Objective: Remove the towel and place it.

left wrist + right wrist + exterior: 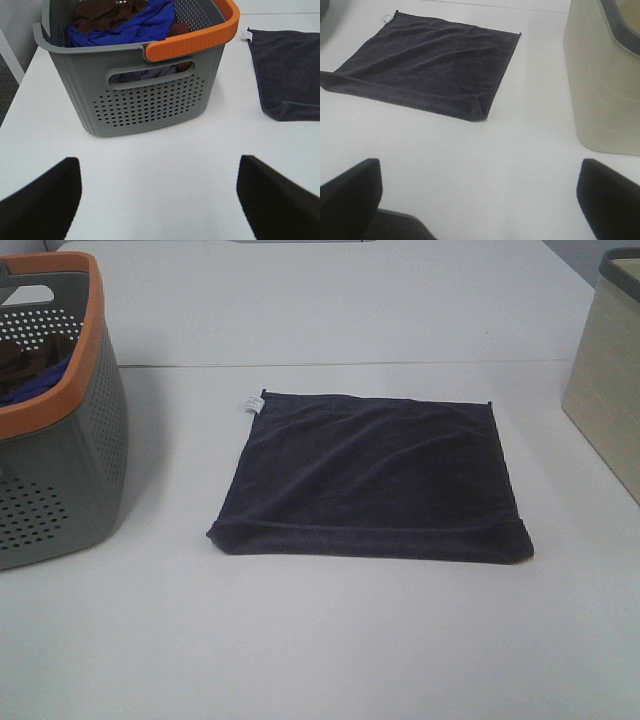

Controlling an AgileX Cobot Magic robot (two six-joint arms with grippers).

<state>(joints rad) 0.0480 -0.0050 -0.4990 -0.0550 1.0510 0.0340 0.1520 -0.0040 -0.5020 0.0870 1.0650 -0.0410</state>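
The dark navy towel lies flat on the white table, its near edge folded under and a small white tag at its far left corner. The left wrist view catches its left part; the right wrist view shows it whole. My left gripper hovers open over bare table in front of the grey basket, well short of the towel. Open too, my right gripper hangs above bare table, near the towel's front right corner but apart from it. Neither gripper appears in the exterior view.
A grey perforated basket with an orange rim stands at the left, holding a bright blue cloth and a brown cloth. A beige bin with a dark rim stands at the right edge.
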